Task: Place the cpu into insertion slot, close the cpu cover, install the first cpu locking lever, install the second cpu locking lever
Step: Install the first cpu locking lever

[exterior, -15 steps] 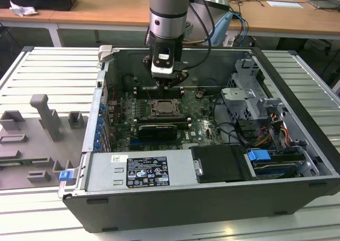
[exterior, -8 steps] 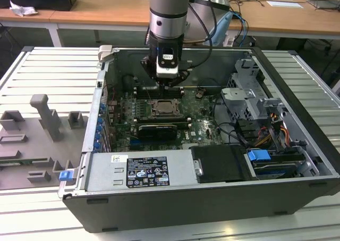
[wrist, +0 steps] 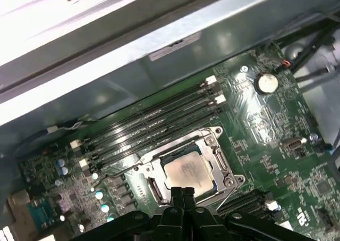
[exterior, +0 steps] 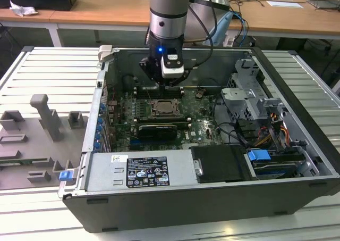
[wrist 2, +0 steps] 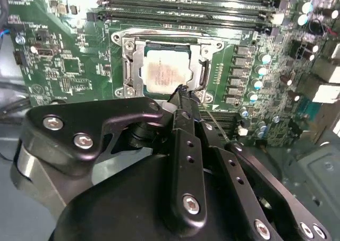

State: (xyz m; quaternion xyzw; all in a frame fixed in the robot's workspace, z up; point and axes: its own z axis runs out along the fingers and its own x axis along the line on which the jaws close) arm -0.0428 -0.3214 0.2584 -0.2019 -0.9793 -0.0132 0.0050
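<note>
Silver-beige cpu point(wrist: 188, 173) flat in the insertion slot point(wrist: 155, 190), silver cpu cover point(wrist: 218, 159) seemingly down around it.

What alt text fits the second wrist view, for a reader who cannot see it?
The shut black gripper has its tip at the edge of the insertion slot on a green motherboard. The cpu lies in the slot with the cpu cover lowered around it; long memory slots run beyond it.

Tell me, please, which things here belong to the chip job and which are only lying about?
Job: chip, metal cover, socket, jaws close by.
Just there: memory slots, graphics card, power supply, round battery, grey blocks.
</note>
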